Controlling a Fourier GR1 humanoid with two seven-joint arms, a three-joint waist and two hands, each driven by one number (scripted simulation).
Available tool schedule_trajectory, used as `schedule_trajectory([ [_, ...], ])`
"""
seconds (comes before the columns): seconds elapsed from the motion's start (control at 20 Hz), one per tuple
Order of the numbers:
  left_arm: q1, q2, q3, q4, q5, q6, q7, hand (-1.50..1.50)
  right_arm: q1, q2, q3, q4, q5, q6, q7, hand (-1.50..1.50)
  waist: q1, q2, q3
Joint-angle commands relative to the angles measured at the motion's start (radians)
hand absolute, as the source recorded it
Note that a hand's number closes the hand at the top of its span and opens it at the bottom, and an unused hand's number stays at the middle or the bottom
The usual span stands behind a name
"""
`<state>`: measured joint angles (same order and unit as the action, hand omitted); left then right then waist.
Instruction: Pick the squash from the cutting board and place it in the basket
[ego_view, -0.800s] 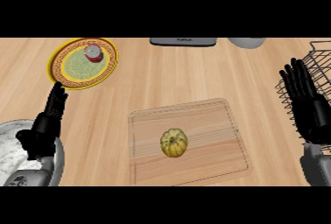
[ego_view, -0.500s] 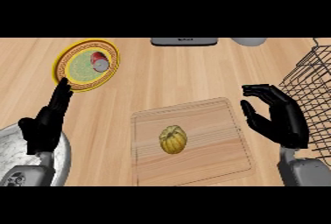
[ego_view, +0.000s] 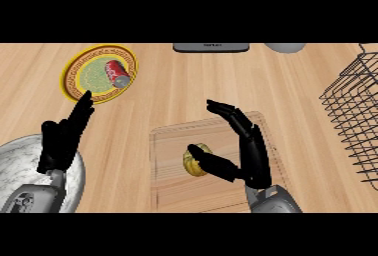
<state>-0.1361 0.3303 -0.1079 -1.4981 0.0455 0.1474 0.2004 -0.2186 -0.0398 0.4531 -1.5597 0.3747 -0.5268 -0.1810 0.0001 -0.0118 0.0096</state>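
A wooden cutting board (ego_view: 177, 192) lay on the counter and serves here as the landmark for everything else. The squash (ego_view: 193, 160), small, yellow and ribbed, sat on the board a little left of its middle, resting flat on the wood and not lifted.

The right hand (ego_view: 247, 150) was over the board, immediately right of the squash. Its fingers (ego_view: 235, 119) stretched up and away toward the board's far edge, close together and curved over to the left, while the thumb (ego_view: 214, 165) reached across in front of the squash's right side. The hand was wide open and held nothing. The thumb hid part of the squash, so whether it touched the squash could not be told for sure. The pose looked like a hand set up to close from the side, thumb on one flank, fingers due to come round the other.

The basket (ego_view: 354, 107), dark wire, stood well to the right of the board at the counter's edge, the place the squash was meant to go.

The left hand (ego_view: 65, 137) rested left of the board, open, fingers straight and pointing away, holding nothing. It appeared idle, kept clear of the work.

Beyond the board's far-left corner sat a yellow-rimmed plate (ego_view: 77, 80) with a red can (ego_view: 117, 73) lying on it. A metal bowl (ego_view: 26, 167) showed at the left, near the left forearm.
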Motion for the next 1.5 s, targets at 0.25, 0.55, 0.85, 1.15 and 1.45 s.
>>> schedule_trajectory([
  [0.25, 0.028, 0.038, 0.013, 0.003, -0.011, 0.009, 0.052, 0.0, -0.014, -0.153, 0.026, 0.114, 0.473, 0.052, 0.466, -1.5, -0.067, -0.017, -0.029],
  [0.55, 0.032, 0.043, 0.01, -0.016, 0.002, 0.008, 0.073, 0.0, -0.033, -0.102, 0.164, 0.078, 0.52, 0.416, 0.777, -1.5, -0.053, -0.014, -0.027],
  [0.85, 0.037, 0.05, 0.006, -0.015, 0.006, -0.003, 0.07, 0.0, -0.127, 0.035, 0.22, -0.117, 0.477, 0.778, 1.149, -1.5, -0.039, -0.007, -0.018],
  [1.15, 0.003, 0.047, 0.012, 0.014, 0.016, -0.02, 0.056, 0.0, -0.242, 0.038, 0.251, -0.355, 0.361, 0.96, 1.554, -1.5, -0.019, 0.0, -0.014],
  [1.45, -0.049, 0.048, 0.033, 0.053, 0.022, -0.028, 0.07, 0.0, -0.288, 0.039, 0.298, -0.401, 0.402, 0.92, 1.658, -1.5, -0.014, 0.004, -0.012],
])
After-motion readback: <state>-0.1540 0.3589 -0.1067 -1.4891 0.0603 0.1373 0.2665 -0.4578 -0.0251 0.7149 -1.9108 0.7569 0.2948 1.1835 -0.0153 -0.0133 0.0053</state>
